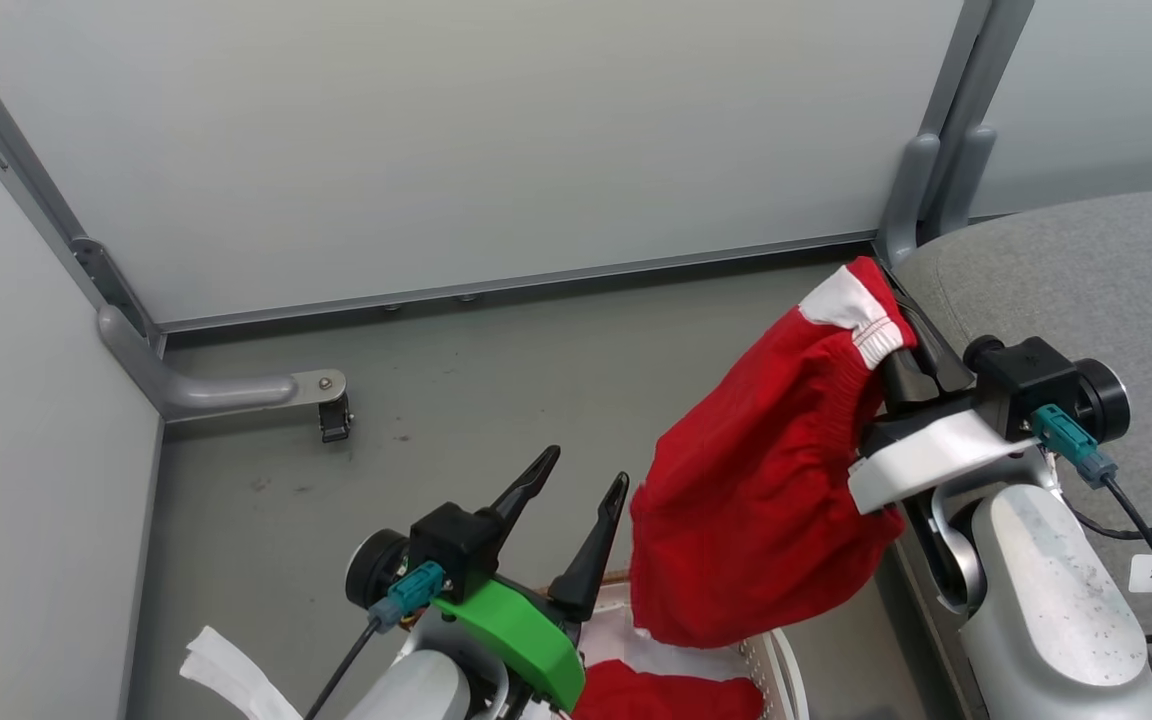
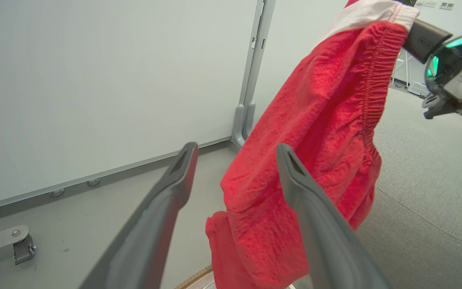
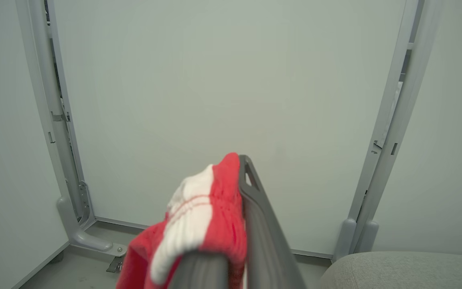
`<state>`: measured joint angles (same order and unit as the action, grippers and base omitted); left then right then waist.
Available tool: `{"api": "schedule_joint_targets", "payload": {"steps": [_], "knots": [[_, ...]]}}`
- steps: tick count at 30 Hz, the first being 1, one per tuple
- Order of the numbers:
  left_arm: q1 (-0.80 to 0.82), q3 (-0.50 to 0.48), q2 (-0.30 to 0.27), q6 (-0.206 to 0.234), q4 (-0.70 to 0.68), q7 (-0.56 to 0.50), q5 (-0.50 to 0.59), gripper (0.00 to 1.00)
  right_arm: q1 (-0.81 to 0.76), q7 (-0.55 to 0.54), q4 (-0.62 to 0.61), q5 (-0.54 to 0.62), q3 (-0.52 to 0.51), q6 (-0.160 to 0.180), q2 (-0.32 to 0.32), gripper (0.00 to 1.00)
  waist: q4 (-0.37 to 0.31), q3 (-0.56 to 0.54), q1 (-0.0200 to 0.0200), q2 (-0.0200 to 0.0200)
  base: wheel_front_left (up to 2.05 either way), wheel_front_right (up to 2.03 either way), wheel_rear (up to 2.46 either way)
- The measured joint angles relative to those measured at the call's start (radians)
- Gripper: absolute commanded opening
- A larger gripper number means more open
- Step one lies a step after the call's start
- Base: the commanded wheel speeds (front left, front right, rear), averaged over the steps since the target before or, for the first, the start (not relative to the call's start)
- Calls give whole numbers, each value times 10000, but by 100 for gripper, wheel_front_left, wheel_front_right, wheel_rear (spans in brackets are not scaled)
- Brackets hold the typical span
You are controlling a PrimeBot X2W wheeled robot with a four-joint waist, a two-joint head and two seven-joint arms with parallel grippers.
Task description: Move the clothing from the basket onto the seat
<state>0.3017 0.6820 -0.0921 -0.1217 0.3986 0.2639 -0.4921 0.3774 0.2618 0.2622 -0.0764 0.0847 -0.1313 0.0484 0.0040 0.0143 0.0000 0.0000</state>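
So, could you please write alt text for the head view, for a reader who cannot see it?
The right end effector is shut on the white band of a red garment and holds it above the basket, beside the grey seat. The left end effector stands open and empty; more red clothing lies in the basket.

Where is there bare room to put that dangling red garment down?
The big grey woven sofa cushion at right is bare. The grey floor below the white wall panels is open too. Crowded: the white perforated basket, red clothing inside, red-and-white garment hanging over it.
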Motion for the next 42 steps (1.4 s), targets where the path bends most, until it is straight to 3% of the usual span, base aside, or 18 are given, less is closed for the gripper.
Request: {"api": "schedule_joint_targets", "payload": {"steps": [10,16,36,42], "knots": [[-393,-224,267,-61,-69,0,583,100,-260,0,-40,330,-314,0,0,0,-150,-43,0,0,0,0,0],[-508,-15,364,-73,-263,0,650,100,-513,0,-132,700,-606,0,-4,0,-615,-28,0,0,0,0,0],[-98,349,397,-90,-545,0,890,100,-387,-2,-485,757,-1058,0,10,0,-3687,776,0,0,0,0,0],[104,376,267,-90,-552,0,993,100,-373,0,-650,679,-1174,0,12,0,-4261,1298,0,0,0,0,0]]}}
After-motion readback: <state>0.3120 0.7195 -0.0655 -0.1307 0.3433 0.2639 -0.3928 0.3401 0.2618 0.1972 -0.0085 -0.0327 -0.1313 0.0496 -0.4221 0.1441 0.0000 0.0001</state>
